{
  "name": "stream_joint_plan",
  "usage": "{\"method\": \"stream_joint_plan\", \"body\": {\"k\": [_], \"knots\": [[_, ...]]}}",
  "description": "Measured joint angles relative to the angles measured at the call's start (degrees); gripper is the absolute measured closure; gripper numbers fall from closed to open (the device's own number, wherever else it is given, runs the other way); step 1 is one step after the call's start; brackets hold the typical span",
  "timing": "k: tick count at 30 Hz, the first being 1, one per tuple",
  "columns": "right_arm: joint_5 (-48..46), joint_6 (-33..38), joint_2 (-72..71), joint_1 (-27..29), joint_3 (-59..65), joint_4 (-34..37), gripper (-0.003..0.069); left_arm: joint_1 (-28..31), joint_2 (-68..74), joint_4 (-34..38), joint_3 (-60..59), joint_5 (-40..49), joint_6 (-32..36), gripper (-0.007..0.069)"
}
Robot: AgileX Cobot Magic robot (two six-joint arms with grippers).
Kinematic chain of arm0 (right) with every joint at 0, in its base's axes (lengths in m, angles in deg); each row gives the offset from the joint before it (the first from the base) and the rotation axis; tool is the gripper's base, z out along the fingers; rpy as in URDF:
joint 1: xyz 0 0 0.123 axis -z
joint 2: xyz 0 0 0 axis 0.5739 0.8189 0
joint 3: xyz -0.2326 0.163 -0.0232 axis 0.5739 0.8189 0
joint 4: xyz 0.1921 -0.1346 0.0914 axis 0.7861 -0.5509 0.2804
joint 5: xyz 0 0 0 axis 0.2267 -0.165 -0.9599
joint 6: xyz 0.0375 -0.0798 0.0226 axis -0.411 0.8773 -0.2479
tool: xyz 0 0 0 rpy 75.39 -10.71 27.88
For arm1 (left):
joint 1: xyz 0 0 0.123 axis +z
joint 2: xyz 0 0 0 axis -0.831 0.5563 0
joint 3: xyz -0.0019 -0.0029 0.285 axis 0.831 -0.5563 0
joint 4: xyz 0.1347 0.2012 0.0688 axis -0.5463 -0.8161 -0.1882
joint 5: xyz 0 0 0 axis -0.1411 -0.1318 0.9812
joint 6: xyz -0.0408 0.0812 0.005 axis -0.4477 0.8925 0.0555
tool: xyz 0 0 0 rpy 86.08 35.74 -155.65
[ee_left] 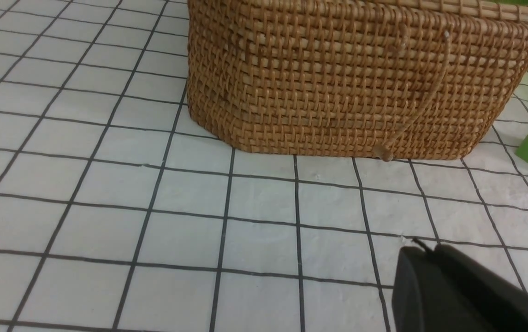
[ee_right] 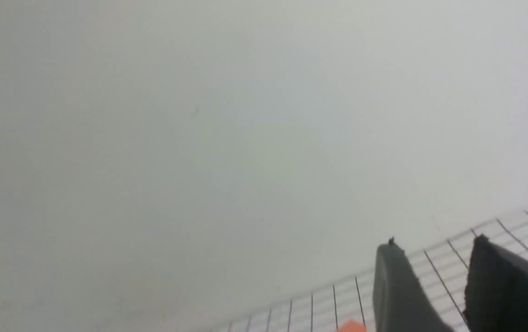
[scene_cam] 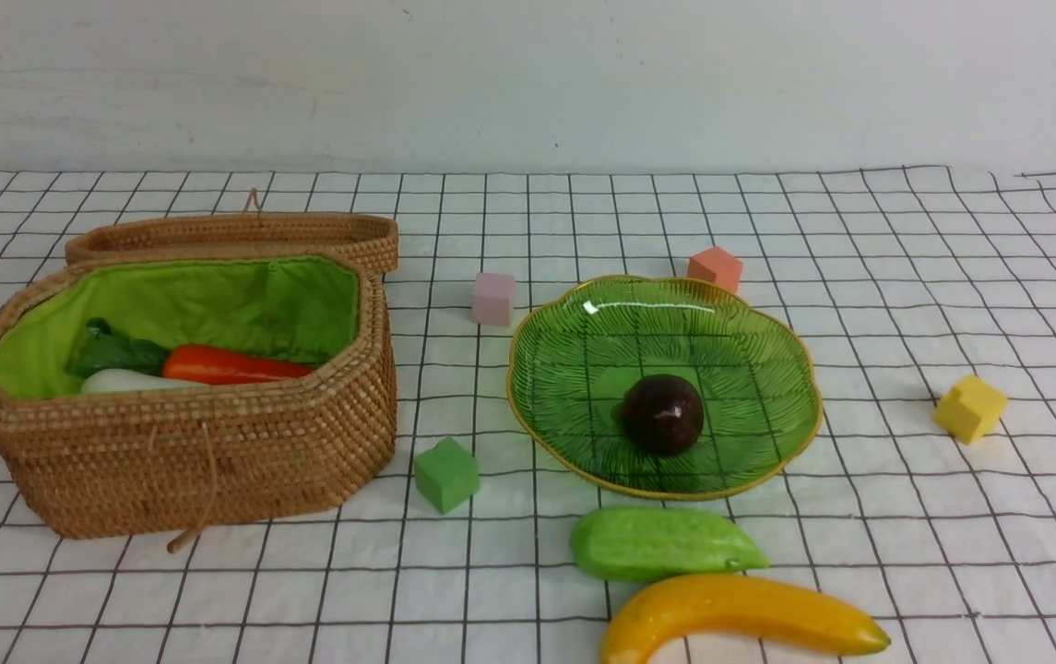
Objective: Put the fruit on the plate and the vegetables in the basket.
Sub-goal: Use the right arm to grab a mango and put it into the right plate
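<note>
The basket [scene_cam: 214, 452] is woven of rough brown rattan and lined with matt green cloth; beside it, the plate [scene_cam: 753, 355] is made of glossy ribbed glass.

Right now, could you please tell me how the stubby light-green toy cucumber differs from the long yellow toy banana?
The stubby light-green cucumber is short and nearly straight; the long yellow banana is longer and curved. The cucumber lies closer to the ribbed green glass plate; the banana lies nearer the camera. Both rest on the checked cloth, outside plate and woven basket.
</note>
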Motion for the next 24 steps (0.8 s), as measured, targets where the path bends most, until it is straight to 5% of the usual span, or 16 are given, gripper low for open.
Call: {"method": "stream_joint_plan", "body": {"k": [8, 19, 22, 24], "knots": [[-14.4, 8.5, 21.3, -1.3, -11.4, -9.3, 0.0414, 0.0, 0.0, 0.0, 0.0, 0.0, 0.0, 0.0603], [-27.4, 24.2, 42.8, -24.1, -11.9, -7.3, 0.0388, 0.0, 0.0, 0.0, 0.0, 0.0, 0.0, 0.0603], [-30.2, 27.9, 47.9, -30.2, -13.4, -8.6, 0.0311, 0.0, 0.0, 0.0, 0.0, 0.0, 0.0, 0.0603], [-32.3, 29.4, 53.1, -35.9, -16.0, -11.1, 0.0189, 0.0, 0.0, 0.0, -0.1, 0.0, 0.0, 0.0603]]}}
